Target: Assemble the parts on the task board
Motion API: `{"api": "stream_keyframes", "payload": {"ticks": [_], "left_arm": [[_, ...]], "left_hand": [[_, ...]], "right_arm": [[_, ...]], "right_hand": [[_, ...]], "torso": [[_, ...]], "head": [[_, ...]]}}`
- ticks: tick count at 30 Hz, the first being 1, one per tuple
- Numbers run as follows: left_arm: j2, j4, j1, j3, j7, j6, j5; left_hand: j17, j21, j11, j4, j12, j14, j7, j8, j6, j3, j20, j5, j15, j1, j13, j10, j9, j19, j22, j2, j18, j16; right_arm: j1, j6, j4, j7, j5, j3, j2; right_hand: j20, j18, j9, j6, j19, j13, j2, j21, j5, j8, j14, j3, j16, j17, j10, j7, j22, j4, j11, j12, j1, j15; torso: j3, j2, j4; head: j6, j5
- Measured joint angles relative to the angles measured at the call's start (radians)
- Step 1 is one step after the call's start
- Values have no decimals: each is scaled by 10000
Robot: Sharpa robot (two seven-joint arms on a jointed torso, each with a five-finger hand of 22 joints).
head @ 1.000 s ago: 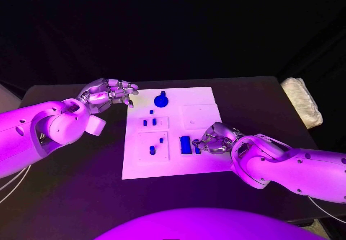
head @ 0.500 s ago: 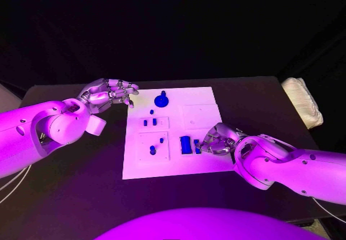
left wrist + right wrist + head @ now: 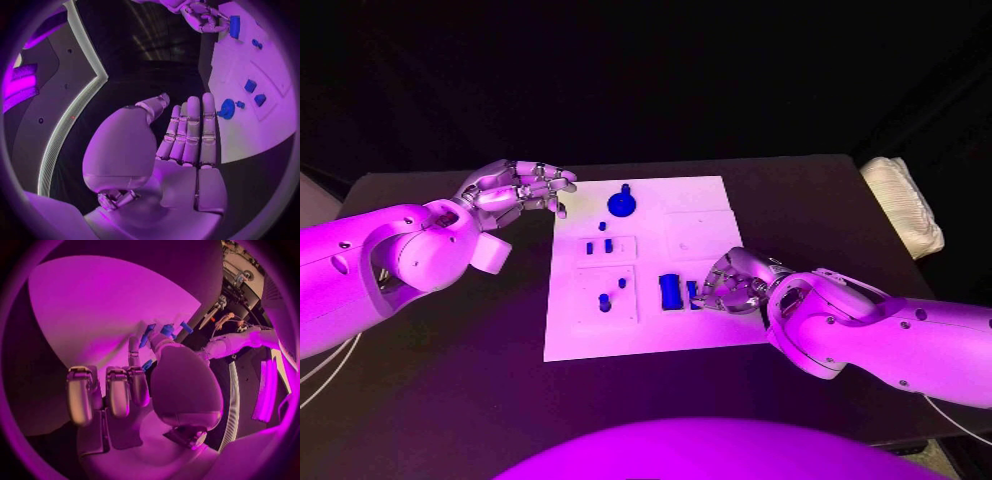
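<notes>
Right hand at task board edge

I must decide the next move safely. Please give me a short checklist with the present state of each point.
1. Task board lies flat on the table: ok.
2. Right hand is at the blue parts near the board's right edge: ok.
3. Right hand really grips a part: cannot tell, its fingers hide the contact.
4. Left hand holds nothing and is off the board, at its far left corner: ok.
5. Round blue part stays clear of both hands: ok.
</notes>
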Motion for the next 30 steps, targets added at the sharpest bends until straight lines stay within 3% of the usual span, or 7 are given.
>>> {"api": "stream_keyframes", "payload": {"ticks": [11,17,19,22,26,28,30], "left_arm": [[-8,2,-1,0,-3,7,0],[10,-21,-1,-1,-3,9,0],[23,-34,-1,-1,-3,9,0],[67,-77,-1,-1,-3,6,2],[225,-219,-1,-3,9,-8,27],[319,-306,-2,-4,24,-20,43],[448,-447,-3,-8,54,-54,71]], "left_hand": [[-1,0,0,0,0,0,0,0,0,0,0,0,0,0,0,0,0,0,0,0,0,0],[-2,0,0,0,0,0,0,0,0,0,0,0,0,0,0,0,0,0,1,0,0,0],[1,0,0,0,0,0,0,0,0,0,0,0,0,0,-3,0,0,0,-5,0,0,0],[8,-37,0,29,0,0,0,0,0,-29,0,0,0,0,-16,0,0,0,-19,0,0,0],[8,-37,0,29,0,0,54,0,-54,-29,0,0,0,0,-15,0,0,0,-29,0,0,0],[8,-37,0,29,0,0,54,0,-55,-29,0,0,0,0,-24,0,0,0,-29,0,0,0],[8,-37,0,28,0,0,54,0,-55,-29,0,0,0,0,-25,0,-9,0,-29,0,0,0]], "right_arm": [[0,-26,-21,-81,-360,2,67],[0,-230,-60,216,-217,-1,-114],[20,-327,-94,577,45,-5,-186],[89,-482,-172,1417,613,-5,-230],[250,-710,-343,2681,1517,0,-224],[359,-802,-498,3243,2001,3,-207],[517,-892,-813,3921,2654,14,-143]], "right_hand": [[0,0,-27,0,0,0,25,0,191,-1,0,-1,0,-1,0,1,-1,1,0,0,24,0],[1,0,-82,-130,0,0,25,-265,299,-1,0,-226,-52,-1,0,52,-2,226,0,-210,24,0],[1,0,-118,-258,0,0,25,-433,287,-26,0,-296,-89,-1,0,111,-3,295,0,-388,24,0],[57,162,-170,-601,-2,0,25,-1164,-96,-179,17,-581,-275,-1,-2,284,-3,444,180,-1055,24,129],[182,207,-226,-1043,0,-1,-23,-1746,240,-358,19,-1120,-377,-1,-5,430,-4,642,320,-1571,84,235],[222,319,-241,-1180,-1,-1,90,-2207,277,-392,39,-1335,-448,-1,-1,504,-4,673,324,-1863,196,255],[278,479,-241,-1279,-23,-1,211,-3017,299,-407,15,-1495,-678,-1,-166,559,-5,678,453,-2418,317,310]], "torso": [[-7,0,9],[-11,-13,7],[-12,-21,7],[-25,-36,2],[-37,-82,-11],[-50,-116,-16],[-69,-161,-28]], "head": [[4,-18],[58,-17],[84,-17],[147,-13],[233,18],[272,32],[333,44]]}}
